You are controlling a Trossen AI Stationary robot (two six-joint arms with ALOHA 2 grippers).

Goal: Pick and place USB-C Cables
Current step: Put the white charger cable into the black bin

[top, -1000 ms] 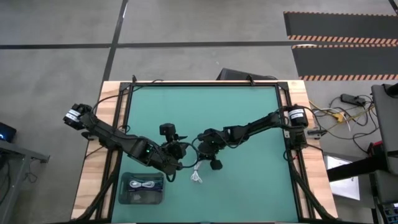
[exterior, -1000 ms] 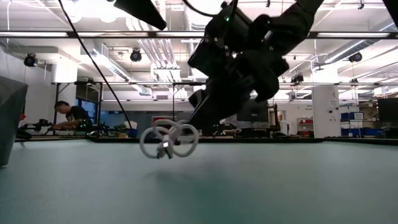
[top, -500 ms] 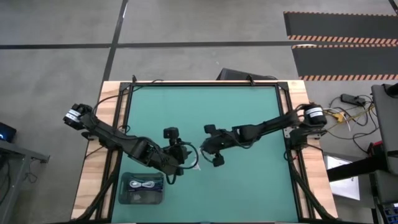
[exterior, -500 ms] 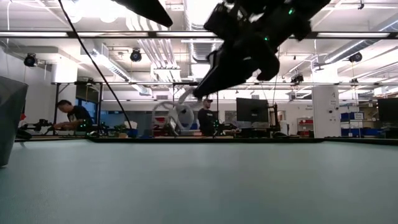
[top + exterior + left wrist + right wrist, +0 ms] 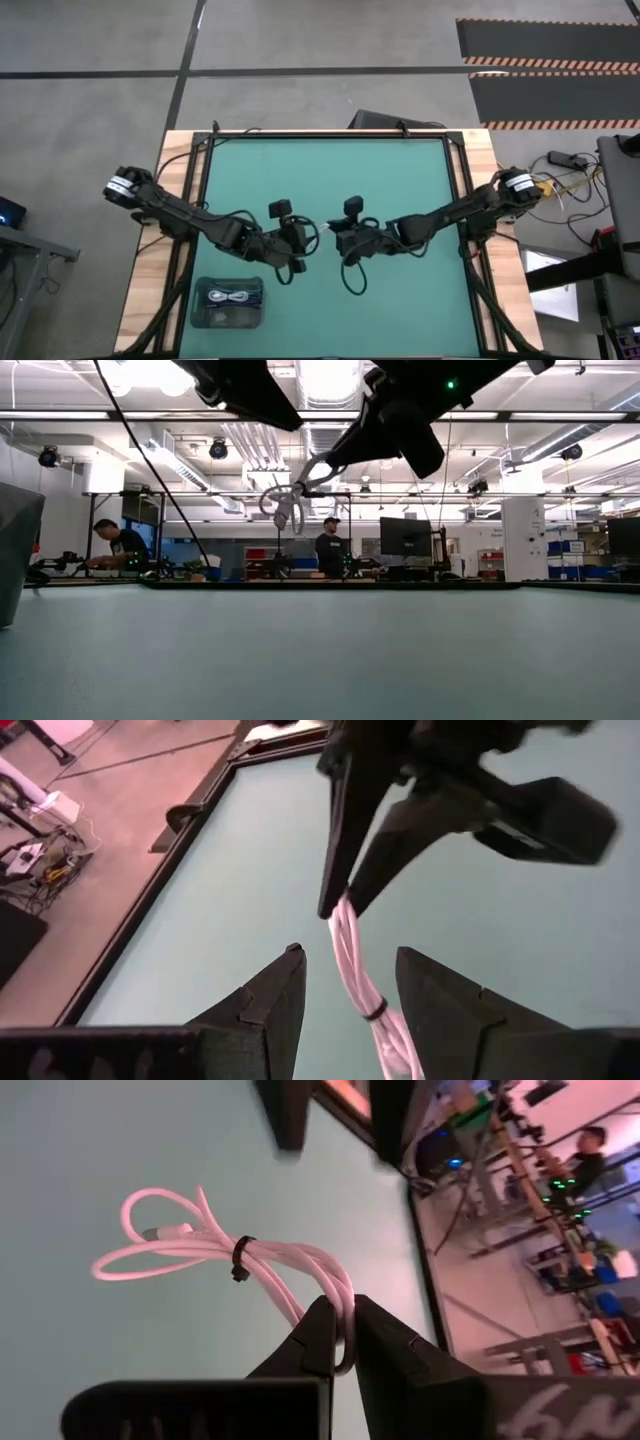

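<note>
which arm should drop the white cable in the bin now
Left, probably. The right gripper holds the white cable in the air, with the open left gripper around its free end. The bin lies on the left arm's side, so hand over first.

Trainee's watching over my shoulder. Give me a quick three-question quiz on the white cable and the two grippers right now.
1. True or false: the white cable lies on the table.
2. The right gripper is: A) open, B) shut on the white cable, C) out of view.
3. Fill in: the left gripper faces the right one at mid-table, its fingers ___, one on either side of the cable.

Key: 1 false, it hangs in the air above the table. 2 B. 3 open.
</note>
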